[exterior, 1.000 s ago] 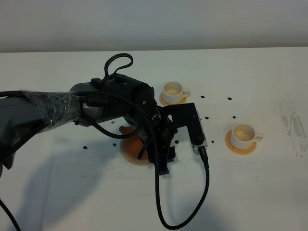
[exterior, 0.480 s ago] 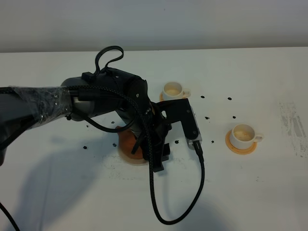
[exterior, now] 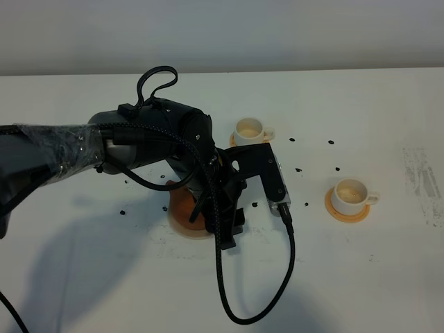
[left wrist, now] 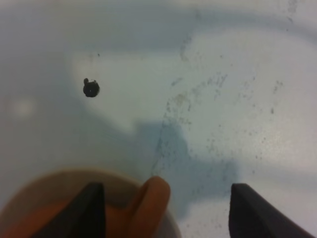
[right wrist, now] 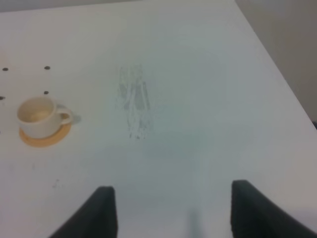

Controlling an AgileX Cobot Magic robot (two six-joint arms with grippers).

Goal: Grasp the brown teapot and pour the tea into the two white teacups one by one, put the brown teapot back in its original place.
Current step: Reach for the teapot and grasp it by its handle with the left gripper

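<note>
Both gape wide: left gripper (left wrist: 168, 196) straddles the handle of the brown teapot (left wrist: 150, 201), right gripper (right wrist: 173, 192) holds nothing.

The left arm (exterior: 146, 142) reaches from the left edge to frame centre, bending downward. The left gripper (left wrist: 166, 210) is spread wide, and the right gripper (right wrist: 173, 210) is likewise parted.

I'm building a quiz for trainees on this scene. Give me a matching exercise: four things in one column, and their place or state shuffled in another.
1. teapot
2. back cup
3. left gripper
4. right gripper

A. open over bare table
B. on an orange coaster beside the black arm
C. open, brown handle between its fingers
D. largely hidden under the arm, on a pale mat

Pairs: 1-D, 2-B, 3-C, 4-A
</note>
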